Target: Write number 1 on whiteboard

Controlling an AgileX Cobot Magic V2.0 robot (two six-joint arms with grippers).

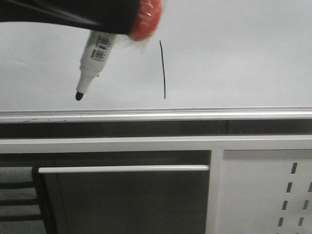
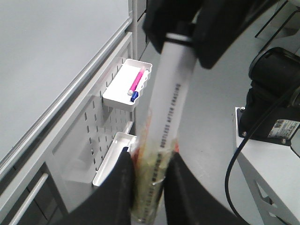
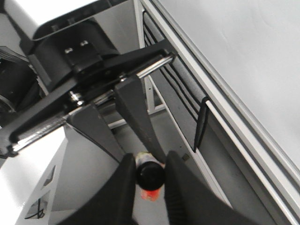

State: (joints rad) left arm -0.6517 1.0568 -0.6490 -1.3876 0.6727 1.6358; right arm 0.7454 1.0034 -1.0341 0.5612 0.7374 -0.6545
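Note:
The whiteboard (image 1: 234, 58) fills the upper front view. The number 1 (image 1: 163, 68), a thin black near-vertical stroke, stands on it above the rail. My left gripper (image 1: 139, 22), its fingers wrapped in red tape, is shut on a white marker (image 1: 95, 56). The marker slants down-left, its bare black tip (image 1: 78, 96) left of the stroke; whether it touches the board I cannot tell. The left wrist view shows the fingers (image 2: 124, 187) clamping the barrel (image 2: 171, 103). My right gripper (image 3: 150, 180) is shut on a black round marker cap (image 3: 150, 173) and faces the left gripper's body (image 3: 93, 70).
A silver rail (image 1: 156, 115) runs under the board. Below it are a white frame with a bar handle (image 1: 122, 169) and a slotted white panel (image 1: 273, 195). White trays (image 2: 112, 96) hang on that panel, one holding a pink pen (image 2: 137, 80). A black cable (image 2: 234, 159) hangs nearby.

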